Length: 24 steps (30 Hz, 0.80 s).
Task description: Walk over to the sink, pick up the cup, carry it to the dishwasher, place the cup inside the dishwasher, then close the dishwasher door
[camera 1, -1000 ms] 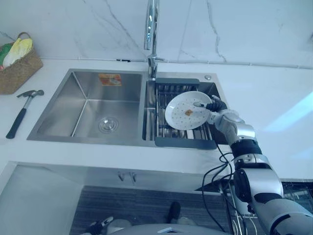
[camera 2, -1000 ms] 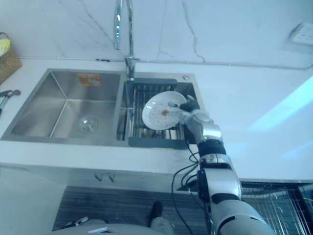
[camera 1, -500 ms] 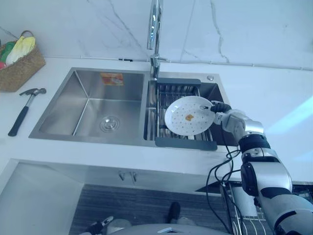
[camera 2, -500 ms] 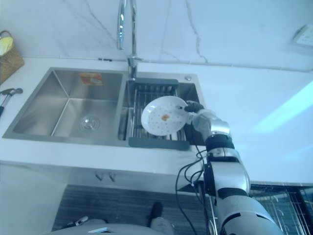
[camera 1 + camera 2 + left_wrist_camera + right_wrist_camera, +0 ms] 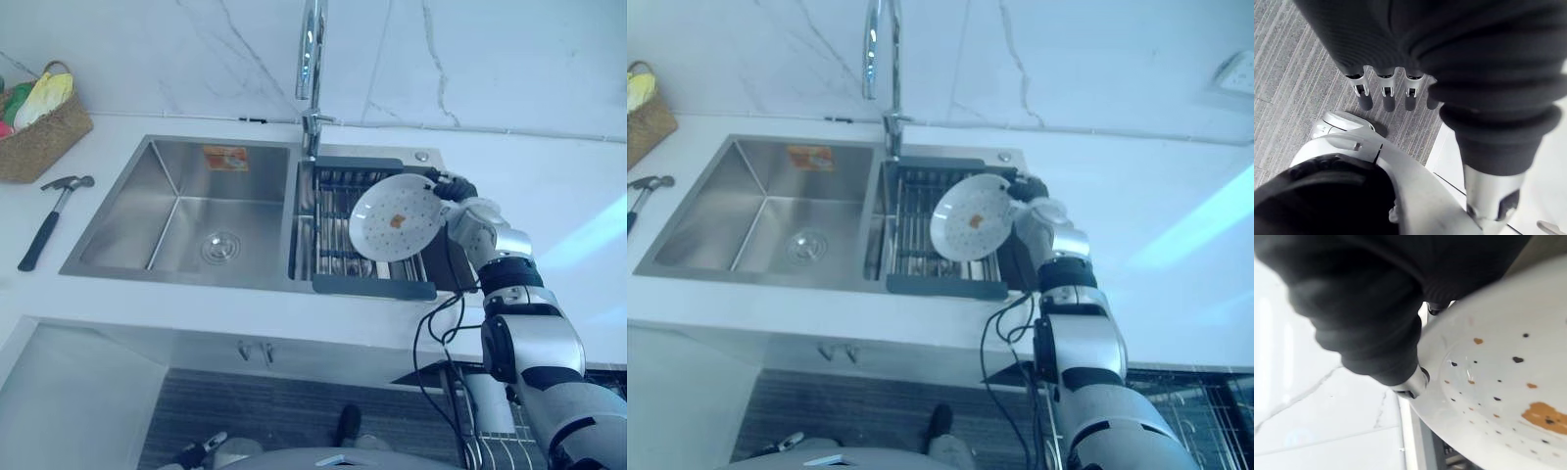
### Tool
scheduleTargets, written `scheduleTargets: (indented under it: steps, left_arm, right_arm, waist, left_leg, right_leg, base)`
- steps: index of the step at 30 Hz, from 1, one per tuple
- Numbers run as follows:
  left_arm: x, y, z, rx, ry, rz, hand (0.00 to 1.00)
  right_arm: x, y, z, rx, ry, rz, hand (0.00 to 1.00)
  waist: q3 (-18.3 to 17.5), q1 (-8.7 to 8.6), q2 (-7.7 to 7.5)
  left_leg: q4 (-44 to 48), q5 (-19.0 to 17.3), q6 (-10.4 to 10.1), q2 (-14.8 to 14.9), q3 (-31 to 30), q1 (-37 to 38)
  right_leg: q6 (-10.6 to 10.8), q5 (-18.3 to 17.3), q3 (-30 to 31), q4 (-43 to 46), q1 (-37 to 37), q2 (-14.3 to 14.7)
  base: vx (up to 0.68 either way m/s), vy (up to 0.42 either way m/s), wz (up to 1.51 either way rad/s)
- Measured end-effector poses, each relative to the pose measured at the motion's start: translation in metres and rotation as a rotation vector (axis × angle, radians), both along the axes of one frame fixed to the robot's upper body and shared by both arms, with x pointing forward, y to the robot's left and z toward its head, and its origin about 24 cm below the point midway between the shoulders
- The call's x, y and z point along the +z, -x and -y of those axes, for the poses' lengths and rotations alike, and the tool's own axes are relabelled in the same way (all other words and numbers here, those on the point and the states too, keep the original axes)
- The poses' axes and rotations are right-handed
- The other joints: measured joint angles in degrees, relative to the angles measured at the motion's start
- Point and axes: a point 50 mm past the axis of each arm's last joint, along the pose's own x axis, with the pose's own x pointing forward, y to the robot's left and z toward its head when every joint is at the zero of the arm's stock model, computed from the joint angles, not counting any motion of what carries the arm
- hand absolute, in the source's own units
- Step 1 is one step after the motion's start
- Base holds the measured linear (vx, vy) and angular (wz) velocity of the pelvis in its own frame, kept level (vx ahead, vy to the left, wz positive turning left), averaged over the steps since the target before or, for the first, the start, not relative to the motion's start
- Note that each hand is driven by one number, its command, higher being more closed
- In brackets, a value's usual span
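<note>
A white counter runs across my head views, with a double steel sink set into it and a tall chrome tap at 12 o'clock between the two basins. The left basin holds nothing but its drain. The right basin carries a dark-framed dish rack.

What I have in hand is a white plate, speckled with dark dots and an orange patch. It is over the rack, tilted up with its face toward my head camera. I cannot tell whether its lower edge touches the rack.

My right hand grips the plate's rim at about 2 o'clock on the plate. In the wrist view a silver finger is pinched against the rim.

My left hand hangs low over grey striped flooring, fingers straight and relaxed, holding nothing.

At 9 o'clock on the counter a hammer lies just beside the sink. A woven basket sits at 10 o'clock.
</note>
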Motion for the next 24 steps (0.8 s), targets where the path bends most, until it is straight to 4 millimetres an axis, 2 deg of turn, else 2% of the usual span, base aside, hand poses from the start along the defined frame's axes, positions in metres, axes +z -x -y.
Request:
scheduleTargets:
  steps: [9,14,22,24]
  left_arm:
    - [0.000,0.002,-0.001,0.003,-0.011,0.013,0.00]
    - [0.000,0.001,-0.001,0.004,-0.018,0.022,0.00]
    - [0.001,0.001,-0.002,0.008,-0.034,0.028,0.00]
    - [0.001,0.000,-0.002,0.009,-0.038,0.032,0.00]
  right_arm:
    - [0.036,0.002,0.003,-0.053,-0.091,0.212,1.00]
    - [0.046,0.003,0.003,-0.050,-0.138,0.268,1.00]
    - [0.046,0.003,0.002,-0.033,-0.258,0.290,1.00]
    - [0.048,0.005,0.007,-0.050,-0.301,0.309,1.00]
  waist:
    - [0.1,-0.46,-0.19]
    - [0.1,-0.67,-0.28]
    - [0.2,-1.13,-0.36]
    - [0.2,-1.15,-0.40]
  left_leg:
    - [0.0,0.0,0.0,-0.1,0.1,0.2]
    - [-0.1,0.0,0.0,0.0,0.3,0.2]
    - [-0.9,0.1,0.2,0.0,0.6,0.2]
    - [-0.9,0.1,0.2,0.0,0.7,0.3]
  right_leg:
    - [0.0,0.0,0.2,0.0,0.1,0.0]
    - [0.0,0.0,0.3,0.0,0.1,0.0]
    - [0.1,-0.1,0.5,0.0,-0.1,0.1]
    - [0.1,0.0,0.5,0.0,-0.1,0.1]
  base:
    - [0.00,0.000,0.00]
    - [0.00,0.000,0.00]
    - [0.00,0.000,0.00]
    - [0.00,0.000,0.00]
